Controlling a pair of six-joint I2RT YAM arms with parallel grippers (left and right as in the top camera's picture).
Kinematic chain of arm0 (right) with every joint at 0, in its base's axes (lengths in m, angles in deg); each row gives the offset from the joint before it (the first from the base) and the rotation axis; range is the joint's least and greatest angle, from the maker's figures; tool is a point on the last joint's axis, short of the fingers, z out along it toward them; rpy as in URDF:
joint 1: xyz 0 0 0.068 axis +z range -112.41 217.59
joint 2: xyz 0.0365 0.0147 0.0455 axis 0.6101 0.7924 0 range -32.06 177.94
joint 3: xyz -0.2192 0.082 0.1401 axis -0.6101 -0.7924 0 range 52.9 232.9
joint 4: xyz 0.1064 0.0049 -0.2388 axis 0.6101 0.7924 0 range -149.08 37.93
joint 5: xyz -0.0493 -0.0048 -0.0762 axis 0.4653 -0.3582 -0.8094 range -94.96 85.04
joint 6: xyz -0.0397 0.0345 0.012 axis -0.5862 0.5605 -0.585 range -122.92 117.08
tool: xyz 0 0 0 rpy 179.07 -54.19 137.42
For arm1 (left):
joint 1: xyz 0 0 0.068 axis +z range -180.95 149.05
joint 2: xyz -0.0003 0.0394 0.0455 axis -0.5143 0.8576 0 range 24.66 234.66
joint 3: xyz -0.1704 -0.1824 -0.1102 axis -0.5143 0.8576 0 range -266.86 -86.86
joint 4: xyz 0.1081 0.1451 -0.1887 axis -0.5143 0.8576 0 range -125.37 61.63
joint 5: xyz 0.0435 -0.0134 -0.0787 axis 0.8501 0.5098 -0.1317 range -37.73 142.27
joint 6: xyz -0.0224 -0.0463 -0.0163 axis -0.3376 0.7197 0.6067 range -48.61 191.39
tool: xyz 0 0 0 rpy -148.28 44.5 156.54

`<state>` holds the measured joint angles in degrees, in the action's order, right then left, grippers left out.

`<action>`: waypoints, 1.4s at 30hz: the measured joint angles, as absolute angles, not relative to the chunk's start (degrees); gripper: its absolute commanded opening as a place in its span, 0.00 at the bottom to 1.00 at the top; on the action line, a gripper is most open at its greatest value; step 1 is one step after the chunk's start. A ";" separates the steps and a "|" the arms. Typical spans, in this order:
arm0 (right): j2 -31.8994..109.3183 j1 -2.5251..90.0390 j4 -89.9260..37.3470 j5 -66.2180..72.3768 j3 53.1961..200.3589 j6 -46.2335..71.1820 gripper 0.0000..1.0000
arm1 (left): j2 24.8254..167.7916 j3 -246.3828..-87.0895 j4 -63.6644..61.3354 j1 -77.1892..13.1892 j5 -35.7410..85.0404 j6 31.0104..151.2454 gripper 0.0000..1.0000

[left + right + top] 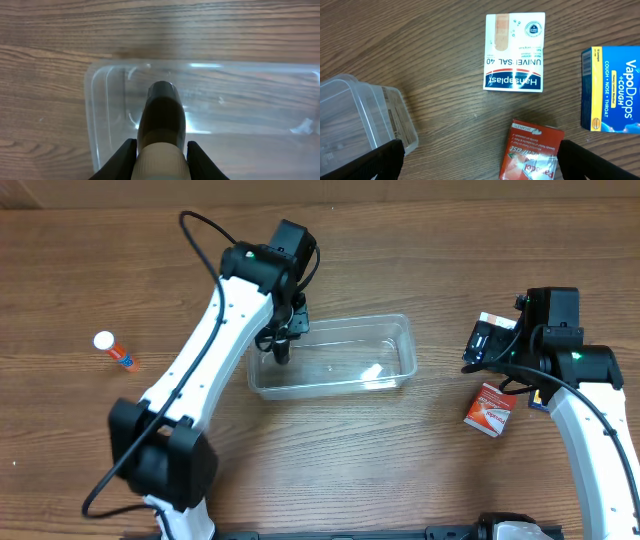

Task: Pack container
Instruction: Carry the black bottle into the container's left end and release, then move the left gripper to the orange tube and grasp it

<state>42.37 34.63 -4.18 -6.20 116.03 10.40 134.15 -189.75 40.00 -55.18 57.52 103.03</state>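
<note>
Hanging over the left end of the container [330,362], which was set mid-table between the two arms, the left gripper [283,348] was clamped on a dark tube [162,115]. If released so close to the end wall, the tube could be tipped onto the rim or rolled out of the shallow tub, and the light plastic could be shoved aside. The right gripper [481,346] was held wide open above a red box [532,150], so the neighbouring white box [515,52] could be nudged.
</note>
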 measured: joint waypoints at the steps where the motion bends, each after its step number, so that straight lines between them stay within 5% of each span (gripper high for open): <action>1: 42.37 34.63 -4.16 -6.20 116.03 10.38 1.00 | 135.77 -189.75 39.74 -55.03 58.11 103.01 0.04; 9: 42.37 34.63 -4.20 -6.20 116.03 10.40 1.00 | 141.28 -189.75 37.34 -51.27 59.21 102.96 0.08; 11: 42.37 34.63 -4.18 -6.20 116.03 10.38 1.00 | 142.33 -189.75 36.66 -51.16 59.21 102.77 0.35; 13: 42.37 34.63 -4.20 -6.20 116.03 10.38 1.00 | 142.94 -189.75 36.57 -51.16 59.18 102.72 0.41; 14: 42.37 34.63 -4.18 -6.22 116.03 10.38 1.00 | 142.96 -189.75 36.62 -51.16 59.21 102.55 0.51; 26: 42.37 34.61 -4.18 -6.24 116.06 10.38 1.00 | 140.80 -192.37 39.83 -51.18 60.78 100.65 0.85; 28: 42.37 34.63 -4.18 -6.26 116.08 10.38 1.00 | 132.19 -193.58 41.93 -50.44 62.24 100.60 0.99; 33: 42.37 34.63 -4.18 -6.29 116.12 10.35 1.00 | 111.44 -195.48 46.73 -35.18 67.29 101.39 1.00; 42: 42.37 34.63 -4.16 -6.26 116.23 10.38 1.00 | 124.17 -187.59 41.23 -12.80 64.65 98.96 1.00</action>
